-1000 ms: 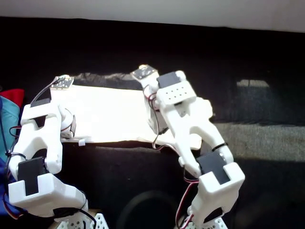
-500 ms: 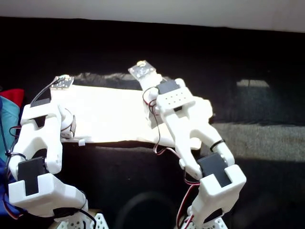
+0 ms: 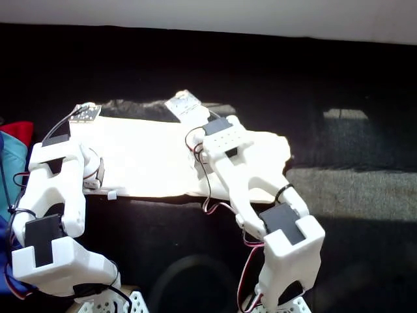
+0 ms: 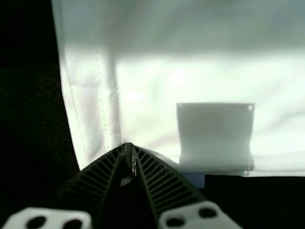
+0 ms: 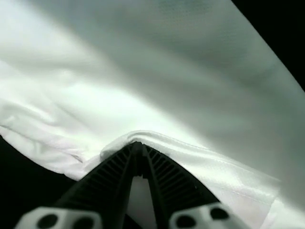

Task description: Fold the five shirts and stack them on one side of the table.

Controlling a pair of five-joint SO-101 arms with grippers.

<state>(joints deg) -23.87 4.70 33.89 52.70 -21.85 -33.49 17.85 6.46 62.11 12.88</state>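
One white shirt (image 3: 143, 156), left gripper (image 4: 129, 161) and right gripper (image 5: 138, 151) pinching it

no legible text, labels or numbers

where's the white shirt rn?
High view: white shirt lies left of centre on the black table; left gripper and right gripper each pinch an edge.

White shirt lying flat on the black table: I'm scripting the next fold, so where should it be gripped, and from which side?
Pinch the white fabric shirt at its stitched hem near a corner, coming in low from the robot's side. It lies flat on the black table, so only edges offer a lip. The left end effector and right end effector are shut on such edges.
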